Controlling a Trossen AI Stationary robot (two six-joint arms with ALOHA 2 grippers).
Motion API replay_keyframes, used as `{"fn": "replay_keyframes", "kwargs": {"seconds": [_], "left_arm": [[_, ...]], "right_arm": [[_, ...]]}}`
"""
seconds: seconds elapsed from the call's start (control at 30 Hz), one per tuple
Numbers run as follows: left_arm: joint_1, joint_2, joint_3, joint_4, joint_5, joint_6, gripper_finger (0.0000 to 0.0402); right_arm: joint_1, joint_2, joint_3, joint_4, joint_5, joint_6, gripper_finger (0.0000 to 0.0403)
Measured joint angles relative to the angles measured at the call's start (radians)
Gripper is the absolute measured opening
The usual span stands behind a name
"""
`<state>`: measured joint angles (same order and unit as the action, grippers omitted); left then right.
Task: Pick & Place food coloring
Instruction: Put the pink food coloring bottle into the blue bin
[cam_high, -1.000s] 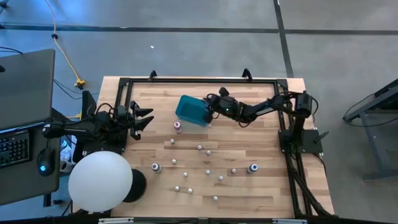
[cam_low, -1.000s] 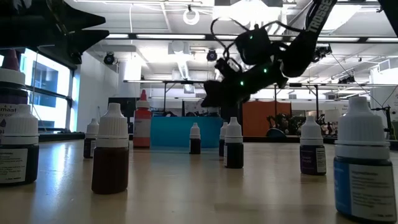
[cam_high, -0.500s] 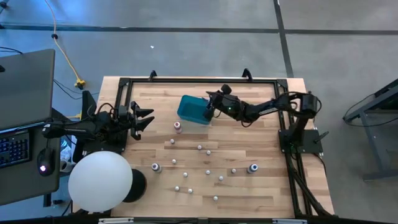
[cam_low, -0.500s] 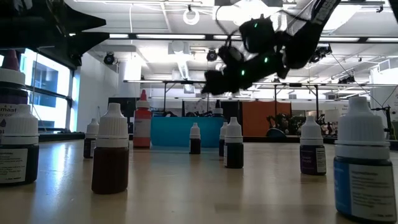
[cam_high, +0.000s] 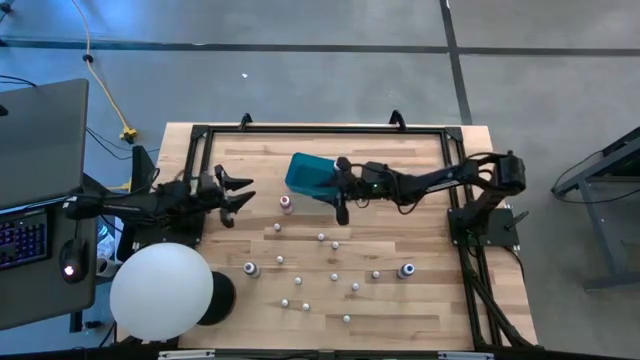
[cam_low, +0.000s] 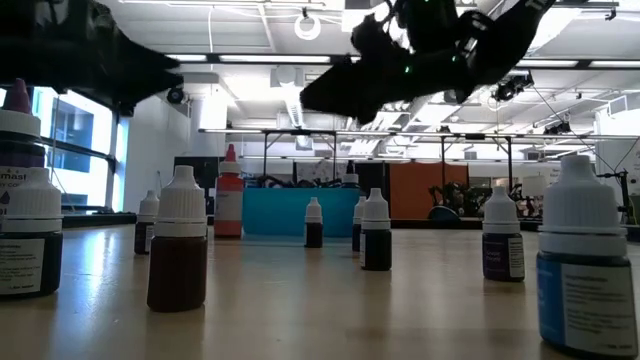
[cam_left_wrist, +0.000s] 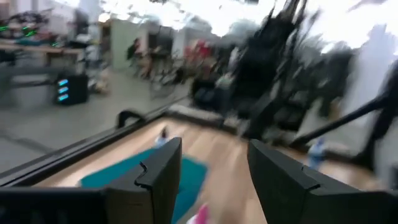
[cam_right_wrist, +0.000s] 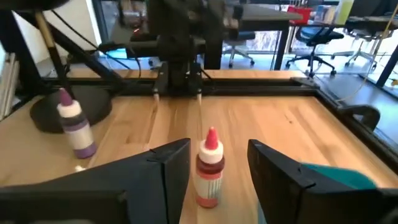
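Across the table (cam_high: 420, 290), right gripper (cam_high: 341, 212) now raised over the teal box (cam_high: 308, 176), facing the red-tipped bottle (cam_right_wrist: 209, 167), jaws released and empty; left gripper (cam_high: 243, 192) edged inward, jaws released too.

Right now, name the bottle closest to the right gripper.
The bottle standing in the teal box; the right gripper is open near it, unlike the white-capped ones farther off.

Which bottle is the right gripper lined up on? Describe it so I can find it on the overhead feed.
Start at the teal box near the table's far edge. Just off its front-left corner stands the red-tipped bottle, also framed between the open fingers of the right gripper in that arm's wrist view. Its pointed red tip sets it apart; the bottles scattered nearer the table's front have white caps.
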<state>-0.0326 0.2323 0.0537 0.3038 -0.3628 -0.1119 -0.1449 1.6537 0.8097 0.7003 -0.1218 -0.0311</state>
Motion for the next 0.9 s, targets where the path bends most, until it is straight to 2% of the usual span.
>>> {"fn": "replay_keyframes", "kwargs": {"seconds": [0.2, 0.3, 0.43, 0.63, 0.9], "left_arm": [[0.000, 0.243, 0.041, 0.027, -0.033, -0.031, 0.0182], [0.000, 0.394, 0.047, 0.137, -0.037, -0.050, 0.0182], [0.000, 0.595, 0.047, 0.348, -0.037, -0.049, 0.0182], [0.000, 0.855, 0.071, 0.557, -0.037, -0.058, 0.0181], [0.000, 1.095, 0.216, 0.560, -0.023, -0.066, 0.0181]], "right_arm": [[0.004, -0.259, 0.001, -0.297, 0.007, -0.002, 0.0135], [0.004, -0.383, 0.001, -0.451, 0.008, 0.006, 0.0131], [0.004, -0.486, 0.001, -0.590, 0.007, 0.013, 0.0129], [0.004, -0.530, 0.001, -0.680, 0.007, 0.032, 0.0129], [0.004, -0.530, 0.000, -0.757, 0.007, 0.032, 0.0129]]}}
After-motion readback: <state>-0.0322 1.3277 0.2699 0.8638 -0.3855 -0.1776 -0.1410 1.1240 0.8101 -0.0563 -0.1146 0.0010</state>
